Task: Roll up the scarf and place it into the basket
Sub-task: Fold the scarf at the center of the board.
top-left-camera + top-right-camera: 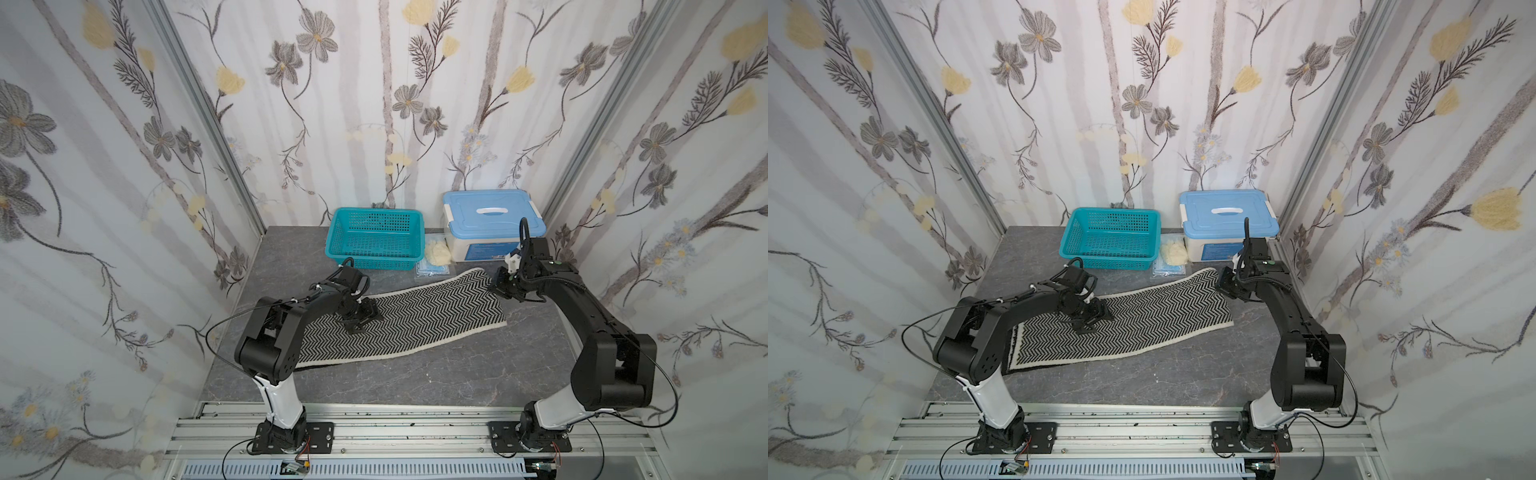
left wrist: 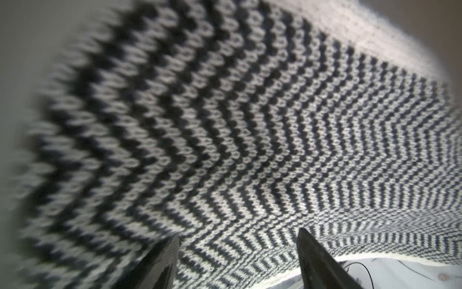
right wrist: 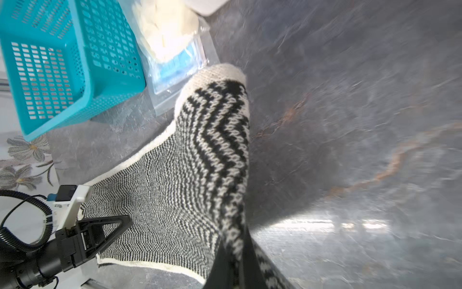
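Lying spread on counter, near basket: scarf | likely soft, light, floppy knit | right fingers pinching its end edge | left fingers spread over middle | grip end corners to roll.

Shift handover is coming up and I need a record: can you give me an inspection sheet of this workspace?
Surface: grey marbled table; no damage seen.
Job's things: scarf flat, zigzag face up, not rolled; teal basket empty, behind it.
Clutter: pale yellow cloth lump, clear packet, white box with blue lid.
Grippers: left gripper open over mid-scarf; right gripper shut on scarf's end.
Cables: black cables loop off both arms.
Surroundings: floral walls, aluminium rail.
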You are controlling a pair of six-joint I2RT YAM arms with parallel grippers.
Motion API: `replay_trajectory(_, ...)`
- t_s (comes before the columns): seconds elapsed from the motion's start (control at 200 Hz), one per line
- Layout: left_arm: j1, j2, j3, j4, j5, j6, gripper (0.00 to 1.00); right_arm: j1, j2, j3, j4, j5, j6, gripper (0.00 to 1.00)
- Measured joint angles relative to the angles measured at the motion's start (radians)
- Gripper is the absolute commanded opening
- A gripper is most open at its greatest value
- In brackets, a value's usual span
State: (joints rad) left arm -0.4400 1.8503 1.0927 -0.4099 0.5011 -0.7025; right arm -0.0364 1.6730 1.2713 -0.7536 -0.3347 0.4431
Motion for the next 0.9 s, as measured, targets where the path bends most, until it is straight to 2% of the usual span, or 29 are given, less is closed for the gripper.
replay_trajectory(0.125, -0.119, 0.117, 0.113, 0.145, 0.030, -0.093, 0.76, -0.054, -0.076, 0.047, -0.080, 0.069, -0.032, 0.00)
replay_trajectory(0.25, -0.190, 0.243, 0.246, 0.270, 0.066, -0.181, 0.76, -0.079, -0.130, 0.079, -0.165, 0.136, -0.050, 0.00)
replay_trajectory(0.37, -0.233, 0.340, 0.372, 0.335, 0.071, -0.220, 0.76, -0.087, -0.139, 0.087, -0.198, 0.143, -0.068, 0.00)
replay_trajectory(0.465, -0.241, 0.353, 0.376, 0.382, 0.080, -0.255, 0.76, -0.071, -0.150, 0.076, -0.190, 0.108, -0.067, 0.00)
replay_trajectory(0.57, -0.218, 0.329, 0.332, 0.423, 0.110, -0.288, 0.77, -0.046, -0.163, 0.086, -0.192, 0.087, -0.067, 0.00)
replay_trajectory(0.639, -0.190, 0.293, 0.325, 0.347, 0.101, -0.282, 0.77, -0.042, -0.163, 0.101, -0.190, 0.083, -0.067, 0.00)
replay_trajectory(0.899, 0.043, 0.141, 0.338, -0.014, 0.008, -0.003, 0.77, -0.040, -0.161, 0.115, -0.198, 0.126, -0.068, 0.00)
